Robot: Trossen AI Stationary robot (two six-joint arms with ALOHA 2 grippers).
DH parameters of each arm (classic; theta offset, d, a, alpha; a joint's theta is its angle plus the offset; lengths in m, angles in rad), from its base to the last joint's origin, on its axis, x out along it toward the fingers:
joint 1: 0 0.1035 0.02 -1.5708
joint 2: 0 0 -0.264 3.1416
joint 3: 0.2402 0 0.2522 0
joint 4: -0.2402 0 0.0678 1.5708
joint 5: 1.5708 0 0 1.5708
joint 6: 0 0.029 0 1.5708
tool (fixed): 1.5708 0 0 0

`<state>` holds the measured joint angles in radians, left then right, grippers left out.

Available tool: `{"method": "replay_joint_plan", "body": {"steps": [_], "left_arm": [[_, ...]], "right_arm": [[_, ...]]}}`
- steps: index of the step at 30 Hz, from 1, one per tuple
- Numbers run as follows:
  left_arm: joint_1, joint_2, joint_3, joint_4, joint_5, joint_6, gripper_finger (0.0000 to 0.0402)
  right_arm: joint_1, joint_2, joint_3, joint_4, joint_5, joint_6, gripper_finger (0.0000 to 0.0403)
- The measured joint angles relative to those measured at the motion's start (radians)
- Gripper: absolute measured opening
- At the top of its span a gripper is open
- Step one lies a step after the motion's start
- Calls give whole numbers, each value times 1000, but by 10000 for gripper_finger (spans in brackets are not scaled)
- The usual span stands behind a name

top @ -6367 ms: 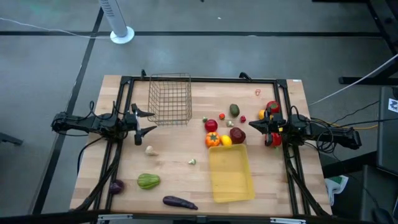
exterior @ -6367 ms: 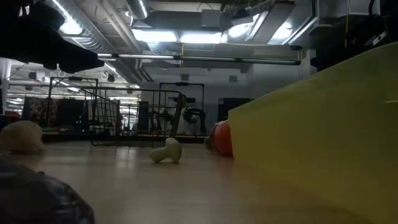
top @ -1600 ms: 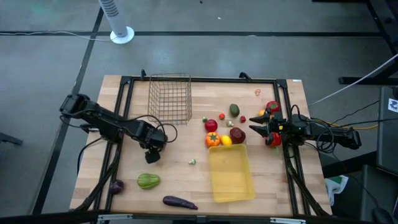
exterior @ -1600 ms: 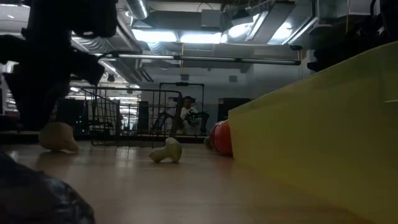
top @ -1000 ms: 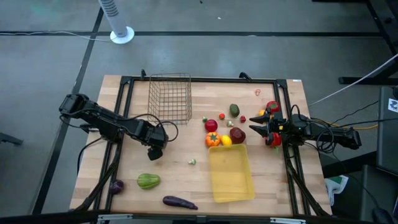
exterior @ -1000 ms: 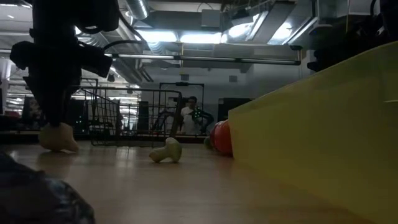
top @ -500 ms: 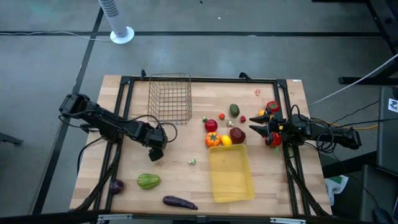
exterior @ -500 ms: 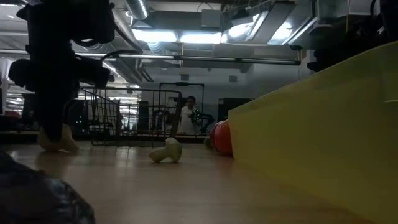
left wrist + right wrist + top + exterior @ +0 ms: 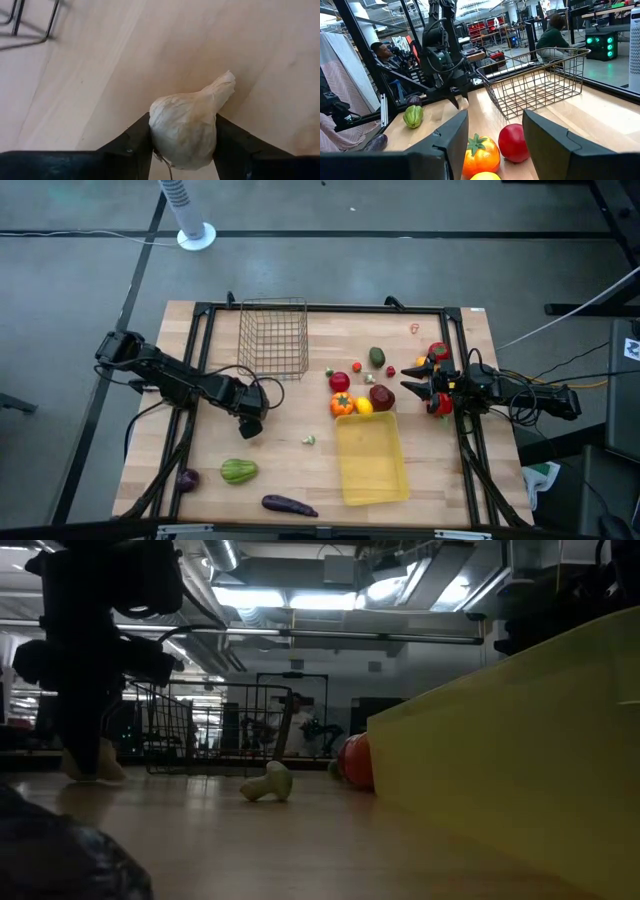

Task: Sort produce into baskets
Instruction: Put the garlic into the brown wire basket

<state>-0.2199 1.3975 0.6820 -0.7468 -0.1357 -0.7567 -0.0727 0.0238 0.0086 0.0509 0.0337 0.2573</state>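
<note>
Now that the left gripper (image 9: 182, 145) has just clamped onto the garlic (image 9: 186, 127), it can lift toward the wire basket (image 9: 274, 338); right gripper (image 9: 408, 380) waits half-open, empty.

left gripper (image 9: 182, 145) now down from beside the wire basket (image 9: 274, 338), clamped onto the garlic bulb (image 9: 186, 127)

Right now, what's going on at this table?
The left gripper is shut on a garlic bulb on the table, below the wire basket. The right gripper waits open at the right edge by the red and orange produce. The yellow tray holds nothing.
</note>
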Motion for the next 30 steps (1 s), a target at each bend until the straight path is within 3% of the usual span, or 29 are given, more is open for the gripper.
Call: {"method": "replay_joint_plan", "body": {"steps": [6, 16, 23, 30], "left_arm": [[0, 0, 103, 1, 4, 16, 172], [41, 0, 381, 5, -38, 190, 179], [177, 0, 506, 4, -139, 407, 179], [374, 0, 515, -4, -168, 575, 180]], "right_arm": [[0, 0, 0, 0, 0, 0, 186], [0, 0, 0, 0, 0, 0, 186], [0, 0, 0, 0, 0, 0, 186], [0, 0, 0, 0, 0, 0, 186]]}}
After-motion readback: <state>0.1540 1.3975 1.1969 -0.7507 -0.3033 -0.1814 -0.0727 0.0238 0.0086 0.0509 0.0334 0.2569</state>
